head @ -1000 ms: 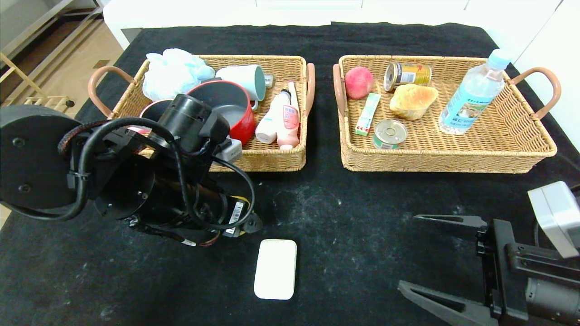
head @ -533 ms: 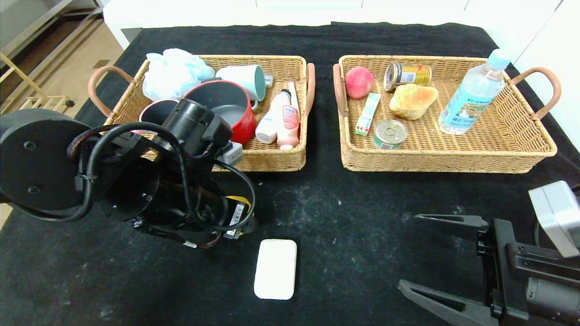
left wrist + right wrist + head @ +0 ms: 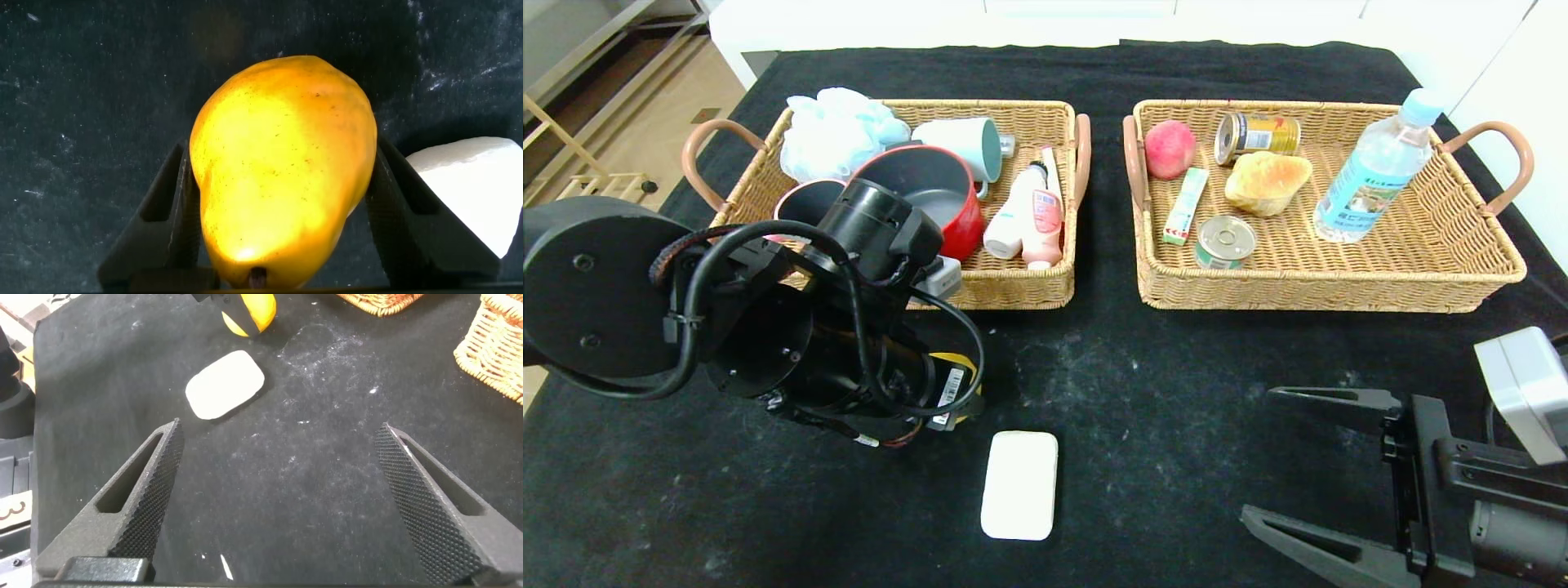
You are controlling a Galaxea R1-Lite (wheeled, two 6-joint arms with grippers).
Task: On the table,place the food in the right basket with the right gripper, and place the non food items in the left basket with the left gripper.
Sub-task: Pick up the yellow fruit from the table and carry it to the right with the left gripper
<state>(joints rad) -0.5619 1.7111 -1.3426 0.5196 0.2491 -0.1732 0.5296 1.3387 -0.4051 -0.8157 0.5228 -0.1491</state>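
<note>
A yellow pear (image 3: 282,163) lies on the black cloth between the fingers (image 3: 176,204) of my left gripper (image 3: 282,151), which press on both its sides. In the head view the left arm (image 3: 792,343) covers that gripper, and only a sliver of the pear (image 3: 968,384) shows. A white soap bar (image 3: 1019,485) lies just beside it, untouched. My right gripper (image 3: 1256,453) hovers open and empty over the cloth at the front right. The left basket (image 3: 1013,290) and right basket (image 3: 1298,290) stand at the back.
The left basket holds a red pot (image 3: 931,196), a white cup (image 3: 964,143), a bath puff (image 3: 833,131) and a pink-white bottle (image 3: 1029,216). The right basket holds a peach (image 3: 1170,149), two cans, bread (image 3: 1266,181), a green pack and a water bottle (image 3: 1376,167).
The left gripper's fingers have drawn in against the pear, and the left arm has sunk slightly. The right arm, the soap and the baskets have not moved.
</note>
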